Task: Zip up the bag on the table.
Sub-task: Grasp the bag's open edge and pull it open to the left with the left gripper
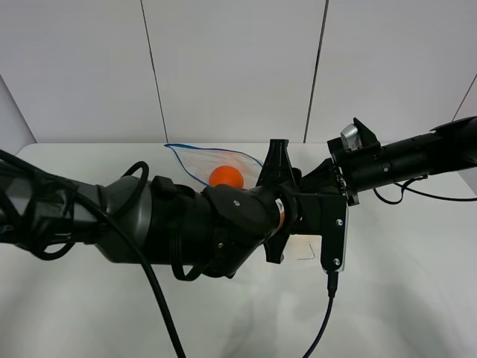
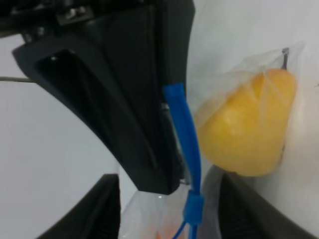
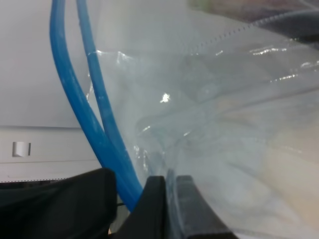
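Note:
The clear bag (image 1: 195,160) lies at the back middle of the white table (image 1: 402,298), with an orange (image 1: 226,177) inside. In the left wrist view its blue zipper strip (image 2: 185,134) and slider (image 2: 193,206) run between my left gripper's (image 2: 172,204) two spread fingers, and a yellow fruit (image 2: 244,132) shows through the film. My left gripper (image 1: 279,216) is open. In the right wrist view the two blue zipper tracks (image 3: 92,114) stand apart, and my right gripper (image 3: 171,199) is shut on the bag's clear film (image 3: 209,129) beside them. The eggplant is hidden.
My left arm (image 1: 149,224) crosses the front of the table from the left and hides most of the bag. My right arm (image 1: 402,156) comes in from the right. A cable (image 1: 320,328) hangs over the front. Grey wall panels stand behind.

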{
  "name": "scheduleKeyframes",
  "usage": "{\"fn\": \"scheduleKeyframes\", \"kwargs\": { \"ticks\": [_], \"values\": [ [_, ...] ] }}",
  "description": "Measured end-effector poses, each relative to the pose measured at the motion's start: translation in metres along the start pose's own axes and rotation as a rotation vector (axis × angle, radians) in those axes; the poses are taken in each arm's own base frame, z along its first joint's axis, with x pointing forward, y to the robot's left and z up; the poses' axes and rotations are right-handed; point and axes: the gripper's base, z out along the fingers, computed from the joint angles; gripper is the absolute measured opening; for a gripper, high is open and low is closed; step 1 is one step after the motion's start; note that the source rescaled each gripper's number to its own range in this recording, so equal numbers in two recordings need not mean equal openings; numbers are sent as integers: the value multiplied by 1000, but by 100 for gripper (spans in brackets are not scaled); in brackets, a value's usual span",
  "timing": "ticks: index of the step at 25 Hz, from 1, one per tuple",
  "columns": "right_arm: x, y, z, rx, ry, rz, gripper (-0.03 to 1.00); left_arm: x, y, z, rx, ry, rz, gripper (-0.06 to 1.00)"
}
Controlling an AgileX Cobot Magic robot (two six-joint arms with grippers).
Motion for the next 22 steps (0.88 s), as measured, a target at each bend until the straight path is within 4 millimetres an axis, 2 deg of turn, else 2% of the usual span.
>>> {"fn": "scheduleKeyframes", "kwargs": {
  "ticks": [3, 14, 22],
  "values": [
    [0, 0, 0, 0, 0, 0, 0, 0, 0, 0, 0, 0, -2, 46],
    [0, 0, 0, 0, 0, 0, 0, 0, 0, 0, 0, 0, -2, 31],
    [0, 0, 0, -1, -2, 1, 0, 1, 1, 0, -6, 8, -2, 30]
  ]
}}
